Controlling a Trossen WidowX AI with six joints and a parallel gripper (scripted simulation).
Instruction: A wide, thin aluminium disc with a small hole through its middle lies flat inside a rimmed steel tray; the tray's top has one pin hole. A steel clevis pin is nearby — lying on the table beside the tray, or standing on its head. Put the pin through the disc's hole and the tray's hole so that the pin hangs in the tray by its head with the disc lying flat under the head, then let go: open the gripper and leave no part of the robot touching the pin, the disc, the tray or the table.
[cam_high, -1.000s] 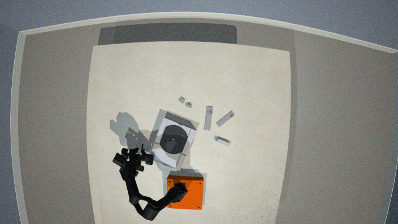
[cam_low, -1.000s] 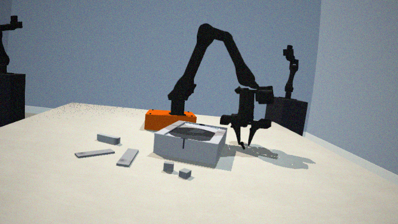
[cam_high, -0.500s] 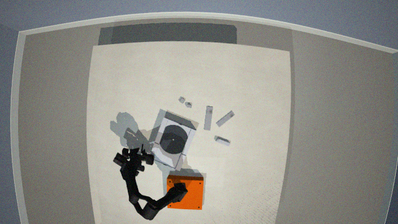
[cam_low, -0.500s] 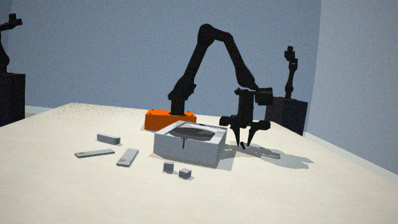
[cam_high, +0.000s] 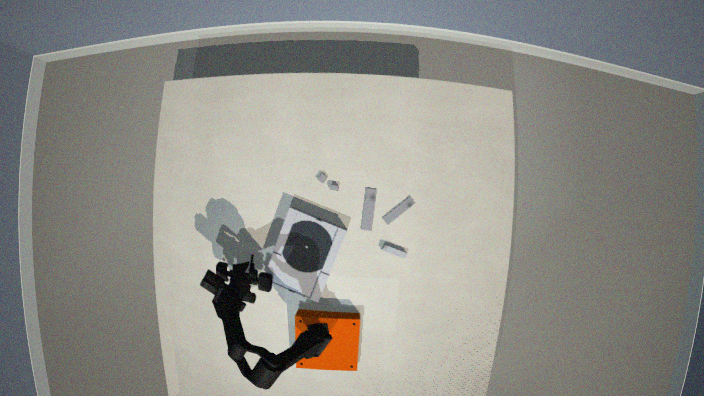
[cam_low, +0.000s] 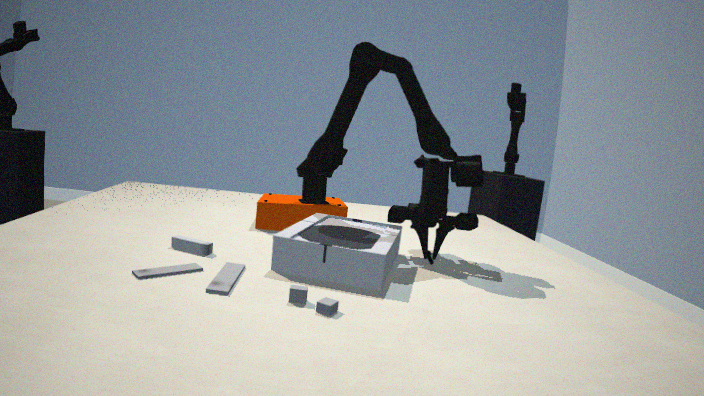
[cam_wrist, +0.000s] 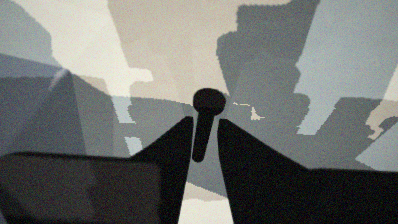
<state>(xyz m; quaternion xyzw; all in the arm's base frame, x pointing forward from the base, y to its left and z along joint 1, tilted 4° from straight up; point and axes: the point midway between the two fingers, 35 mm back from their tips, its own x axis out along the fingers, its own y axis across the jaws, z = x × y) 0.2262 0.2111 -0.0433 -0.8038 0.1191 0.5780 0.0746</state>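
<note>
With the pin beside the tray, between our narrowly parted fingers that grip nothing yet, we should centre them on its shank; close evenly below the head; then lift straight, clearing the tray's rim.
</note>
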